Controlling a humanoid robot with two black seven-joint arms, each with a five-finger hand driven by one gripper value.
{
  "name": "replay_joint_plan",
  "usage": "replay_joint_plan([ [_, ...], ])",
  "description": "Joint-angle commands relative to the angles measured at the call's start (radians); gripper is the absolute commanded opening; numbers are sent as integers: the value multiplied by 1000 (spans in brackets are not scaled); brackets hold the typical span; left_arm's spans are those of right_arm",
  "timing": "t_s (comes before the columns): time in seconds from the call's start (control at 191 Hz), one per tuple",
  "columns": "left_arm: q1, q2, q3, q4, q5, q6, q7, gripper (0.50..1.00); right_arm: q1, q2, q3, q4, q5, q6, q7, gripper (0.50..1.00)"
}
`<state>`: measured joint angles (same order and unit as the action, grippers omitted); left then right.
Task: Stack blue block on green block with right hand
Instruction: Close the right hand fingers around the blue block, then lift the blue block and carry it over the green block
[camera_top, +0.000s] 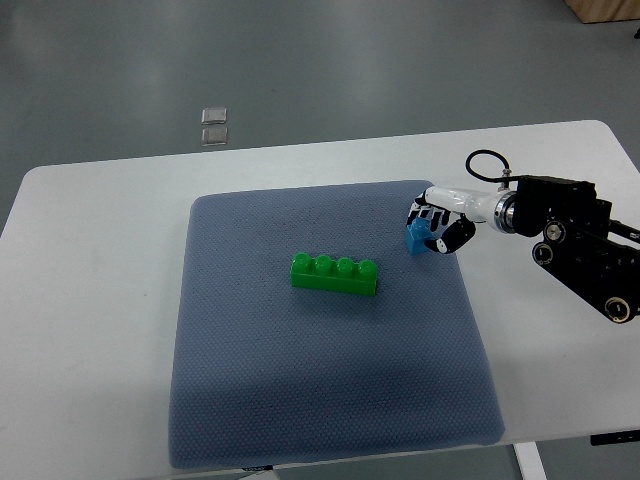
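Observation:
A green block (335, 273) with a row of studs lies near the middle of the grey-blue mat (300, 400). A small blue block (417, 238) sits at the mat's upper right, to the right of the green one and a little behind it. My right hand (437, 224) comes in from the right edge and has its fingers curled around the blue block, thumb on the block's right side. Whether the block is lifted off the mat I cannot tell. The left arm does not show.
The mat lies on a white table (90, 250) whose far edge runs across the upper third of the view. Two small clear squares (214, 125) lie on the floor beyond the table. The right forearm's black housing (575, 240) hangs over the table's right side.

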<state>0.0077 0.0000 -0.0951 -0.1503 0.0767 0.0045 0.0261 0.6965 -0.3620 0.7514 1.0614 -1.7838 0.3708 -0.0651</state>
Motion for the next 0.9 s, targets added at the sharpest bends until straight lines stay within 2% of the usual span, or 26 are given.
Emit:
replay_joint_plan([
  [0.0,0,0,0,0,0,0,0,1000,1,0,0,-1,0,-1,1,554],
  [0.094,0,0,0,0,0,0,0,1000,0,0,0,-1,1,-3,1,500],
  [0.356,0,0,0,0,0,-1,0,1000,29,0,2,2,12,-10,21,500],
  [0.665,0,0,0,0,0,0,0,1000,124,-2,2,45,14,-1,131,500],
  [0.896,0,0,0,0,0,0,0,1000,124,-2,0,83,12,4,268,500],
])
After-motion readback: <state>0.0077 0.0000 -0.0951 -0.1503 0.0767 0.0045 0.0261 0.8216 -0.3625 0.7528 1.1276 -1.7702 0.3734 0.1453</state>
